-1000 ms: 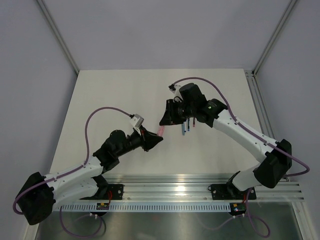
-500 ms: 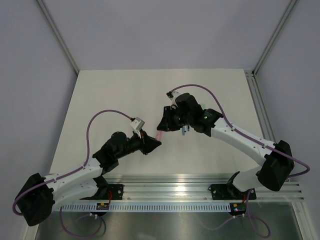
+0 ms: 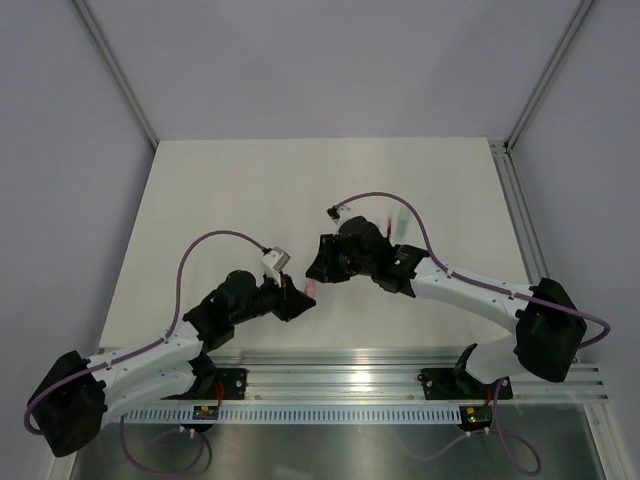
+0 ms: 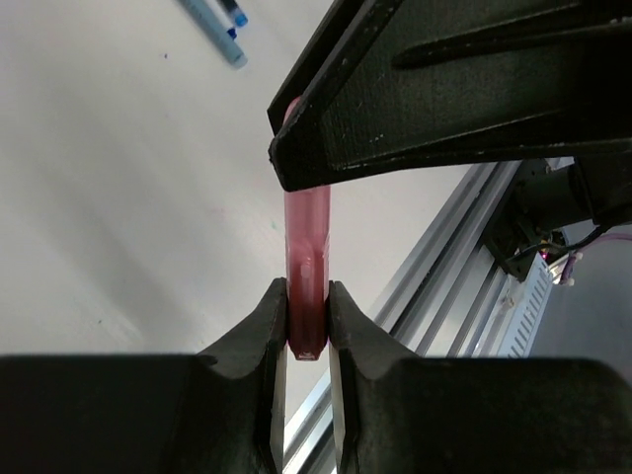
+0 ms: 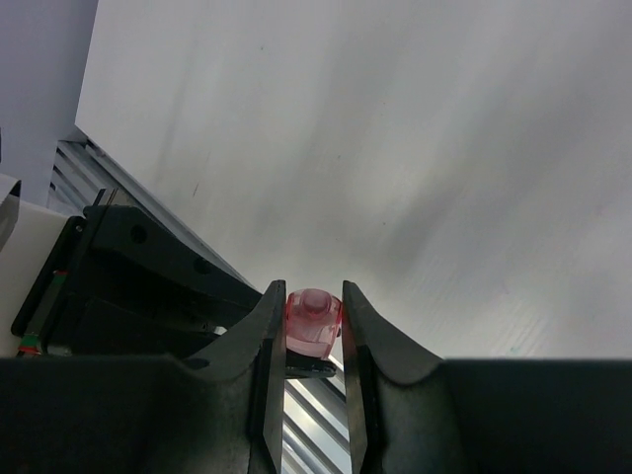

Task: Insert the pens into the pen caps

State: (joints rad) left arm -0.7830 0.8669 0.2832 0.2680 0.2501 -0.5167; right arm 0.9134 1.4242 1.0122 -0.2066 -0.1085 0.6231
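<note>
A pale pink translucent pen cap hangs above the table between both grippers. My left gripper is shut on its lower end, which looks darker red there. The pink cap runs up under the right gripper's black fingers. In the right wrist view my right gripper is shut on the cap's rounded end. Whether a pen sits inside I cannot tell. Two blue pens lie on the table. A mint cap and a red pen lie behind the right arm.
The aluminium rail at the near table edge runs just below the two grippers. The left gripper's body fills the lower left of the right wrist view. Grey walls and frame posts bound the table at the back and sides.
Both grippers have moved together toward the near left with the pink cap between them. The right arm's shift has uncovered the mint cap and red pen behind it.
</note>
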